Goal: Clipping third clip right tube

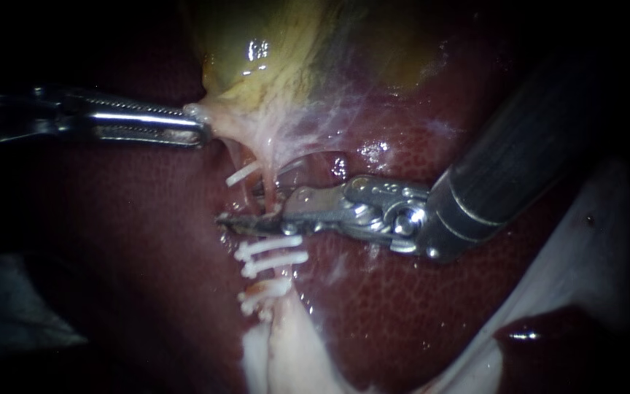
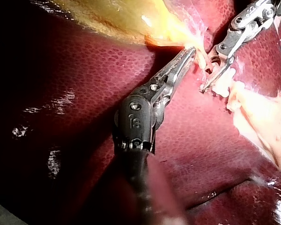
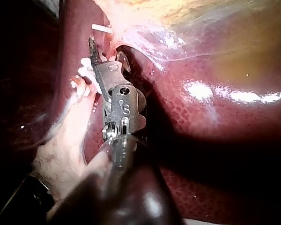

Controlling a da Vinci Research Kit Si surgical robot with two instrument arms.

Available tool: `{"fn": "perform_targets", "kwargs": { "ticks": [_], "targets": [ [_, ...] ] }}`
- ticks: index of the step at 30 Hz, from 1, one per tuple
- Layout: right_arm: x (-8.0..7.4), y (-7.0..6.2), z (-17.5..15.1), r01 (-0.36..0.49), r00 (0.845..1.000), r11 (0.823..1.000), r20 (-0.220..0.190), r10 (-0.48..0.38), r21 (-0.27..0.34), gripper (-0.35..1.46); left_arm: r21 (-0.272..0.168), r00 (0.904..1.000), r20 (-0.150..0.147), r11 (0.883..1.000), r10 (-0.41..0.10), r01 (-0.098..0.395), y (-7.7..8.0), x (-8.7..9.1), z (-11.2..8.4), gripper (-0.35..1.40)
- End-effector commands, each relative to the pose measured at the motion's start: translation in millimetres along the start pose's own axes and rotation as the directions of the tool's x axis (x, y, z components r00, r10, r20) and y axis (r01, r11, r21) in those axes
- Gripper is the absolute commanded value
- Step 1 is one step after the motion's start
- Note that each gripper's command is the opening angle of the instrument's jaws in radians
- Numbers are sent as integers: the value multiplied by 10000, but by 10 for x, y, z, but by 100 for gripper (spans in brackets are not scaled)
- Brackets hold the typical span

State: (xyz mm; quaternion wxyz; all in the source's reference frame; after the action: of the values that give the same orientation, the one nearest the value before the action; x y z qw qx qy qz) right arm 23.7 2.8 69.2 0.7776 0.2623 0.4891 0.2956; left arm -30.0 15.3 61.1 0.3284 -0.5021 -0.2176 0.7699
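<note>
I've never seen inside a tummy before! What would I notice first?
The shiny right instrument sits mid-picture, its open pincer astride a pale tube. White clips lie just below it on the tube. At the upper left, the left instrument grips the yellow gallbladder's edge.

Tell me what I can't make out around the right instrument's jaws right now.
Endoscope view: the tube where the right instrument straddles it; its open jaws cover that stretch.
Left wrist view: clip count; too blurred.
</note>
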Motion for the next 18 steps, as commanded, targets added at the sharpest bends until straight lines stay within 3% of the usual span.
{"fn": "perform_targets", "kwargs": {
  "ticks": [1,5,9,18],
  "targets": [
    [1,0,-1,-12,10000,10000,-62,12,17,22,-7,10000,-1,10000,6,-6,0,0,0,-35],
    [9,2,-8,-106,9983,9994,-574,126,341,46,-12,10000,0,10000,6,-6,0,0,-1,-35],
    [15,5,-24,-140,9948,9956,-991,232,929,50,-20,10000,2,10000,6,-6,-1,0,-2,-35],
    [10,11,-68,266,9964,9741,-850,-76,2245,50,-31,10000,5,10000,4,-4,-1,0,-4,-35]
  ]
}}
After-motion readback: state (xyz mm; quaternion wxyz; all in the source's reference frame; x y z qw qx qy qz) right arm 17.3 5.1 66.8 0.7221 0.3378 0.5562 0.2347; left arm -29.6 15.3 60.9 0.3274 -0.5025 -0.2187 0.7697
